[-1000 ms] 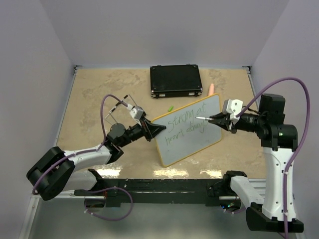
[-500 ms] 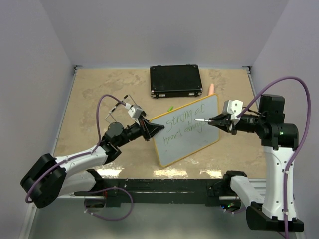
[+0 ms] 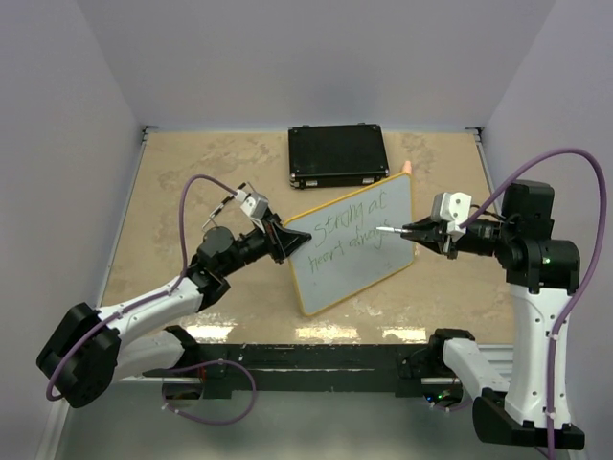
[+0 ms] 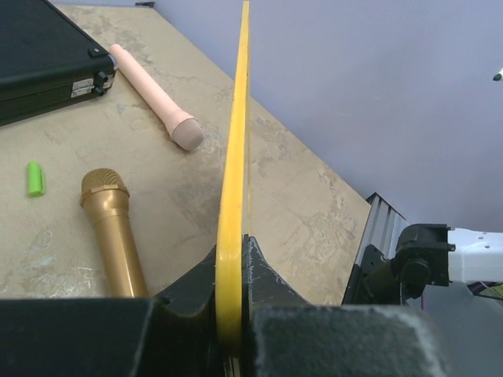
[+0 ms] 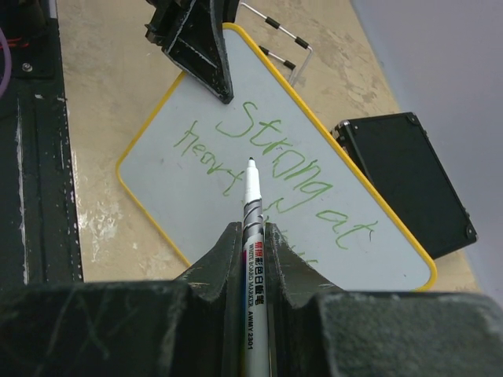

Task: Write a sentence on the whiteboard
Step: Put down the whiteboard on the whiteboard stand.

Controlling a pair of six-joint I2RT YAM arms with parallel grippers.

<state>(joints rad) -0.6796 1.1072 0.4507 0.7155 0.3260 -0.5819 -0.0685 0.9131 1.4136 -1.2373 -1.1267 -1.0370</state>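
Observation:
The whiteboard [image 3: 335, 278] with its yellow rim stands tilted up off the table, and my left gripper [image 3: 284, 240] is shut on its left edge. In the left wrist view the rim [image 4: 236, 118] runs edge-on between the jaws of the left gripper [image 4: 232, 267]. The sentence [image 3: 350, 233] is green lettering in two lines, also readable in the right wrist view [image 5: 291, 153]. My right gripper [image 3: 421, 233] is shut on a white marker [image 5: 251, 204], tip uncapped and pointing at the whiteboard [image 5: 196, 212] between the two lines; whether it touches I cannot tell.
A black case [image 3: 337, 155] lies at the back of the table. Behind the board lie a gold microphone [image 4: 114, 228], a pink cylinder [image 4: 153, 94] and a small green cap [image 4: 34, 178]. Purple cables loop above both arms.
The left arm has drawn the whiteboard a little left and back, now hiding the green cap in the top view. The right gripper with the marker has barely shifted.

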